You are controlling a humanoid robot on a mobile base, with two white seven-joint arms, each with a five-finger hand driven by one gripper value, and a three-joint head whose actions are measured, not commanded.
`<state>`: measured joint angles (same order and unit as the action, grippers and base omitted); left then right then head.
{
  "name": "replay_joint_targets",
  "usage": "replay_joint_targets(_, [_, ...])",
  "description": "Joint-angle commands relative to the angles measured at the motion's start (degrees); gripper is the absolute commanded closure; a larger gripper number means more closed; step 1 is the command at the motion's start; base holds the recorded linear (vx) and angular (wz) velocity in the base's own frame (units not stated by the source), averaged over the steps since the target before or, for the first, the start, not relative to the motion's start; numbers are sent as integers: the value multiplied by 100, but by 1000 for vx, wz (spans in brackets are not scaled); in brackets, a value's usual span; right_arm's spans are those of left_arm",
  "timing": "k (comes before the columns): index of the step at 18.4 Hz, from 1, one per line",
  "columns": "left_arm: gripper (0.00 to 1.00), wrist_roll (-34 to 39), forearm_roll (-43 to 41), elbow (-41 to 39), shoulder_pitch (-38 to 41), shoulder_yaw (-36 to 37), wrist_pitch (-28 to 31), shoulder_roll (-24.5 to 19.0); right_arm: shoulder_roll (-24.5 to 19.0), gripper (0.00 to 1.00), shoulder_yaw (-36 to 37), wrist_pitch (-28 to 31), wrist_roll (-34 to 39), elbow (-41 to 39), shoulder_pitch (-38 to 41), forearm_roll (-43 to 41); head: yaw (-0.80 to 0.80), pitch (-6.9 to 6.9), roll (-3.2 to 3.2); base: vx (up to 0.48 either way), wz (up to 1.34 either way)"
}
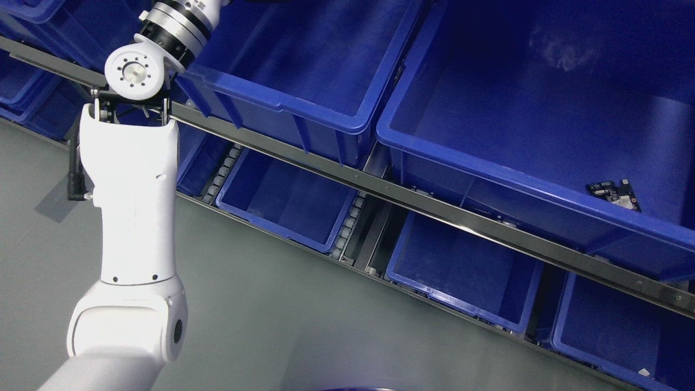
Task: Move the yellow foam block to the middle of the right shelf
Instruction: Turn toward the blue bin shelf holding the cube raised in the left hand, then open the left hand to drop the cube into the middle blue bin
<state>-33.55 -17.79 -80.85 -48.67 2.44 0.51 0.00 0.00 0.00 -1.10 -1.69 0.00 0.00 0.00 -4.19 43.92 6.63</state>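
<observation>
Grey floor [282, 326] fills the lower left of the tilted head view, and a rack of blue bins [304, 70] on sloped shelves runs across the rest, divided by a metal rail [412, 201] that crosses from upper left to lower right. One white left arm [133, 217] rises from the bottom left corner, its wrist joint [133, 70] bending up and out past the top edge, so the robot hand itself is out of view and I cannot tell whether it is open, closed or carrying anything. No right arm shows. No yellow foam block appears anywhere in view; if it is being carried, it lies beyond the top of the picture. The upper bins look bare apart from a small dark circuit board [616, 194] lying in the large bin on the right [543, 108], and the lower bins [293, 201] appear bare too, except for a pale scrap [644, 372] at the bottom right. The main risk from here is working blind: with the hand outside the camera's sight, a slipping block or a placement into the wrong bin would go unnoticed. The forearm also stands close to the rail and the rim of the upper left bin, so a sweep to the right could knock against them.
</observation>
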Motion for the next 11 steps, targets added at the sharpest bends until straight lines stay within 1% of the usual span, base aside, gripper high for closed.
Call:
replay_joint_targets(1, [54, -99, -515, 236, -28, 503, 1, -100, 100, 0, 70, -5, 2, -100, 132, 18, 0, 0, 0, 133, -174])
replay_joint_targets(2, [42, -99, -532, 228, -37, 503, 1, -100, 100, 0, 70, -5, 2, -100, 140, 18, 0, 0, 0, 133, -174])
replay_joint_targets(3, [32, -99, -585, 202, -37, 503, 1, -100, 100, 0, 70, -5, 2, -100, 140, 18, 0, 0, 0, 109, -113])
replay_joint_targets(5, [19, -107, -673, 175, -46, 494, 1, -100, 100, 0, 70, -5, 2, -100, 140, 18, 0, 0, 0, 103, -105])
replay_joint_targets(11, [1, -38, -655, 61, -46, 415, -7, -100, 100, 0, 70, -5, 2, -100, 140, 18, 0, 0, 0, 56, -53])
